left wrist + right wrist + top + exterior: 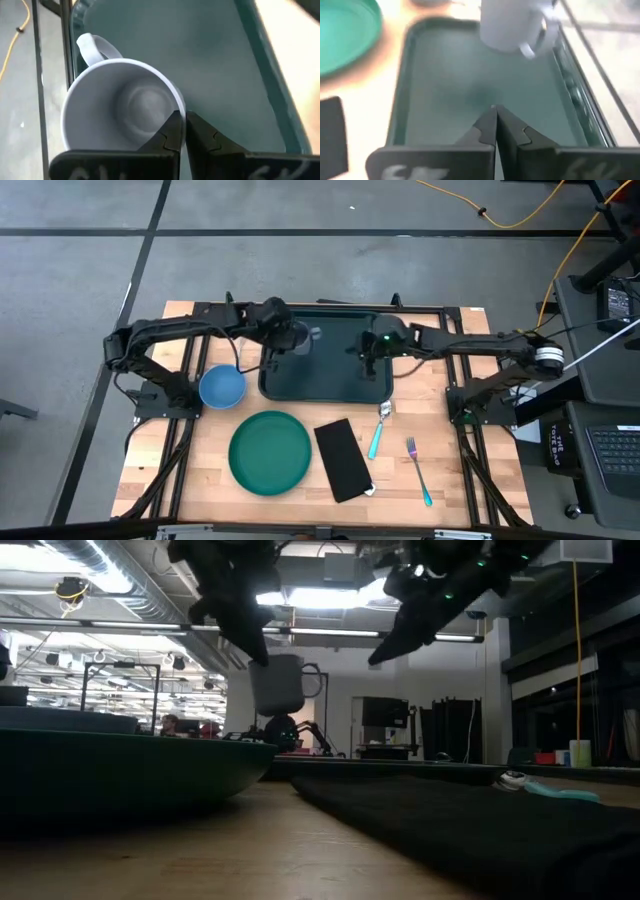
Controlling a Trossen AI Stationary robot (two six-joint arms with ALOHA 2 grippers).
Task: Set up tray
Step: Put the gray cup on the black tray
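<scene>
The dark green tray [325, 365] lies at the table's far middle. A white mug [304, 336] hangs over its left part, clear of the tray floor in the low view [277, 683], with its handle [95, 47] turned away from my left gripper [181, 125], which is shut on its rim. My right gripper [495, 114] is shut with nothing between its fingers and hovers over the tray's right part [372, 362], pointing slantwise down at the tray floor. My left gripper pinches the mug's wall at the rim [179, 107], on the side opposite the handle, with one finger inside the mug and one outside. The fingers come slanting down from the table's left. The mug hangs mouth up, about upright, lifted clear above the tray.
On the wooden table nearer the front lie a blue bowl [221, 386], a round green plate [270, 452], a black napkin [343, 459], a teal-handled spoon [378, 435] and a teal-handled fork [418, 470]. Bare wood shows at the near right.
</scene>
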